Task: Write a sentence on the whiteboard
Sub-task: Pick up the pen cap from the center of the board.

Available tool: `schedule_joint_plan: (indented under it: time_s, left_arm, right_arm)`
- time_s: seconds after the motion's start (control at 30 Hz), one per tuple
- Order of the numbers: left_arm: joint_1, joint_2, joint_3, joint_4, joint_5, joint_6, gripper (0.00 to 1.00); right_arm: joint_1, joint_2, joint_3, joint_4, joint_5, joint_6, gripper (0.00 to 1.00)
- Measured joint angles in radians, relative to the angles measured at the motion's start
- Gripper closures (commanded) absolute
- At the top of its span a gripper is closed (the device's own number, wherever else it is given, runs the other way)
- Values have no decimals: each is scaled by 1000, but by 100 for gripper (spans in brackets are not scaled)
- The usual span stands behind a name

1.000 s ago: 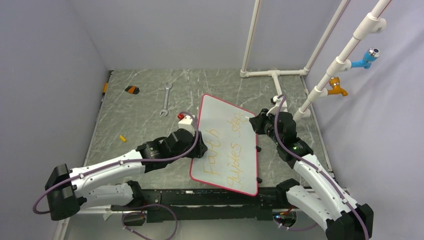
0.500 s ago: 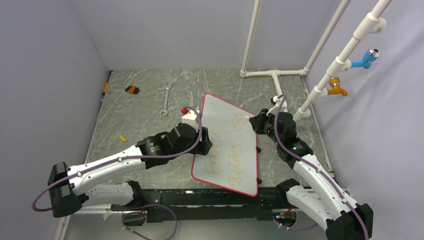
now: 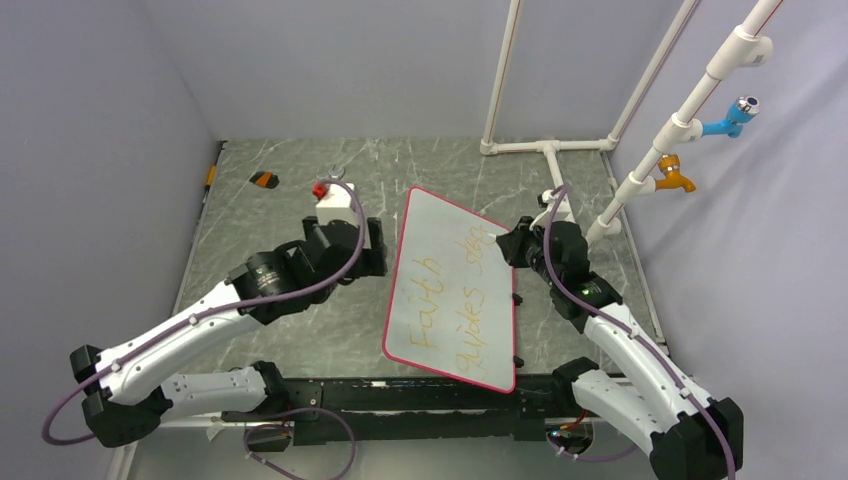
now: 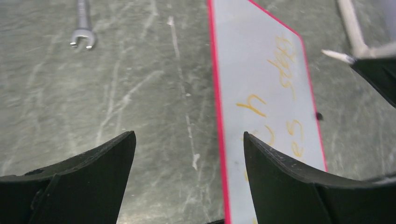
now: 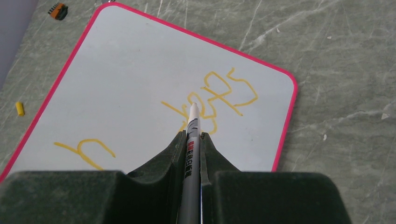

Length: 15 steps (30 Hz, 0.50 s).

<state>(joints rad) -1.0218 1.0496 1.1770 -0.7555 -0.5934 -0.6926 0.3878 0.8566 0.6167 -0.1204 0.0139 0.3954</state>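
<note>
Writing side: right tool (image 5: 191, 140) clamped on marker (image 5: 193, 125), tip over the sentence (image 3: 452, 300) near whiteboard (image 3: 435, 225) far corner, the writing likely done. Off whiteboard's left rim: left tool (image 4: 189, 140) spread apart, empty.

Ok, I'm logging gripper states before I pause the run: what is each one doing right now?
Left gripper: open, nothing between its fingers.
Right gripper: closed, holding the marker.
</note>
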Motion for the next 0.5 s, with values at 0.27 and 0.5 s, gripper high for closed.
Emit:
schedule_joint_plan:
  time_s: [0.27, 0.5]
  left_arm:
    - [438, -50, -106, -45, 29, 37, 11]
    - [859, -63, -267, 0, 146, 98, 13]
  right_arm:
    - [0, 50, 57, -15, -23, 0, 100]
    - [0, 54, 93, -35, -43, 2, 100]
